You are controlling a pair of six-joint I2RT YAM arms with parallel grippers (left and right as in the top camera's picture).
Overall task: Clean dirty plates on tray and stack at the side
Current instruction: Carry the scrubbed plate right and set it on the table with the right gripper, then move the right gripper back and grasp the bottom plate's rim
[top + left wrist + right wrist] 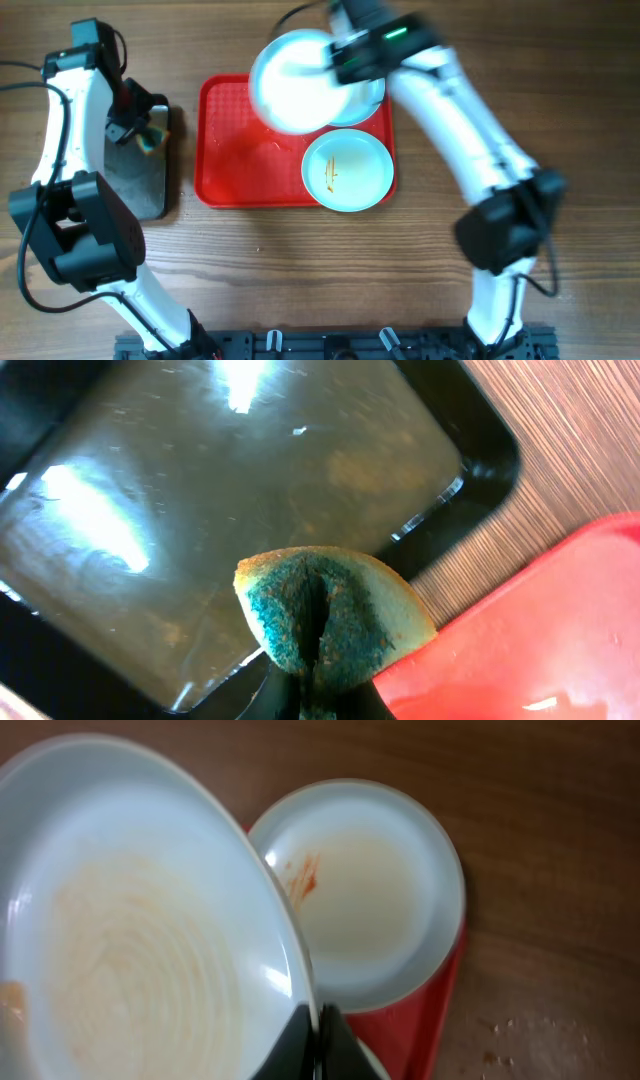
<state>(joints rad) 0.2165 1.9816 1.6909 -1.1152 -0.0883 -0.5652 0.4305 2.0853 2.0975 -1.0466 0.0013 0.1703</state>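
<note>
My right gripper (315, 1038) is shut on the rim of a pale plate (295, 82) with faint orange smears and holds it tilted above the red tray (230, 150). That plate fills the left of the right wrist view (130, 930). A second plate (370, 890) with a small orange streak lies on the tray's far right corner. A third plate (347, 170) with brown streaks lies on the tray's near right. My left gripper (320, 695) is shut on a blue-green and yellow sponge (330, 615) over the black pan's edge, beside the tray (540, 630).
A black glossy pan (135, 170) lies left of the tray on the wooden table; it fills most of the left wrist view (200, 490). Crumbs lie on the wood right of the tray (520, 1025).
</note>
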